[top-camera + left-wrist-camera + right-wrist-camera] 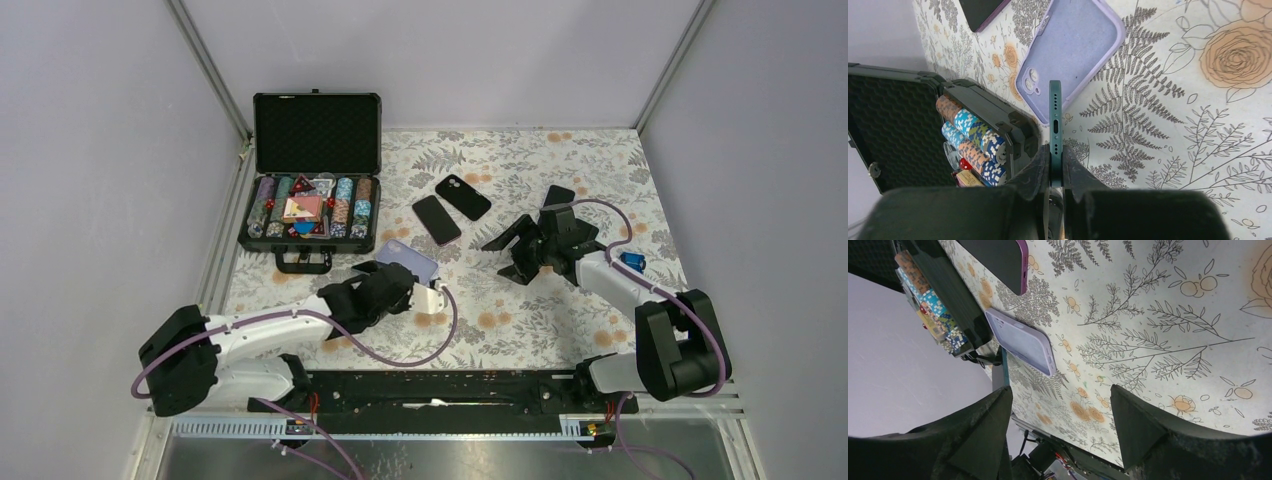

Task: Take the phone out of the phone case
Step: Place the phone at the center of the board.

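Note:
My left gripper [408,290] [1055,152] is shut on a teal phone [1055,120]. It holds the phone on edge, just above the table, with the charging port end facing the wrist camera. The phone is mostly hidden by the gripper in the top view [432,298]. The lilac phone case [408,260] [1075,45] lies flat on the table just beyond the phone, apart from it. It also shows in the right wrist view [1023,342]. My right gripper [515,252] [1060,395] is open and empty, hovering right of the case.
An open black poker chip case [315,180] [983,135] stands at the back left, close to my left gripper. A dark phone and a black phone case lie behind the lilac case. The phone with a purple rim shows in the right wrist view [998,260].

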{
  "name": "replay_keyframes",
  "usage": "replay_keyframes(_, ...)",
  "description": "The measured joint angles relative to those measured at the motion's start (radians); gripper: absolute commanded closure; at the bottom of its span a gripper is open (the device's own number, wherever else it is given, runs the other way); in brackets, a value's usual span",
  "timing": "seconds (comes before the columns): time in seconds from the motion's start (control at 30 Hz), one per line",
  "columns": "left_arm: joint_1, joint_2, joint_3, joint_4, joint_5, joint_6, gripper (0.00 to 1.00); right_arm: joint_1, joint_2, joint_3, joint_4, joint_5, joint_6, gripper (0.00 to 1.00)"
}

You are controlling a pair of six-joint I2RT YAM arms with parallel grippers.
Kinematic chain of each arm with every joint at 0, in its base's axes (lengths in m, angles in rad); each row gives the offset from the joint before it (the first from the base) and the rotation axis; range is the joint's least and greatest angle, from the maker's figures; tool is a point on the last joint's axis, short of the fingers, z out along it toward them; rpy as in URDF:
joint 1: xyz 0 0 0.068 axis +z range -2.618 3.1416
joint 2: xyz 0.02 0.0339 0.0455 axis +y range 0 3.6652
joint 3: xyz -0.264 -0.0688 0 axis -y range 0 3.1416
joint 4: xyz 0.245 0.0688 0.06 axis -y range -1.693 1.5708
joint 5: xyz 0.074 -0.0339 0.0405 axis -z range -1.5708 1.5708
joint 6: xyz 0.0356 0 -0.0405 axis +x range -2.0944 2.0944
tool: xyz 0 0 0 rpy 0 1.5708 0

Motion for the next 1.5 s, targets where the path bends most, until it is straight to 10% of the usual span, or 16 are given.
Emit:
replay_keyframes(0.83, -0.105, 0.227, 0.021, -0.025, 0.029, -0.045, 0.76, -0.064, -0.051, -0.059, 0.144, -0.095, 0.118, 0.25)
replay_keyframes(1.5, -0.116, 0.103, -0.047, -0.010, 0.123, -0.155, 0.30, -0.084, -0.072, -0.083, 0.136, -0.104, 0.095, 0.22)
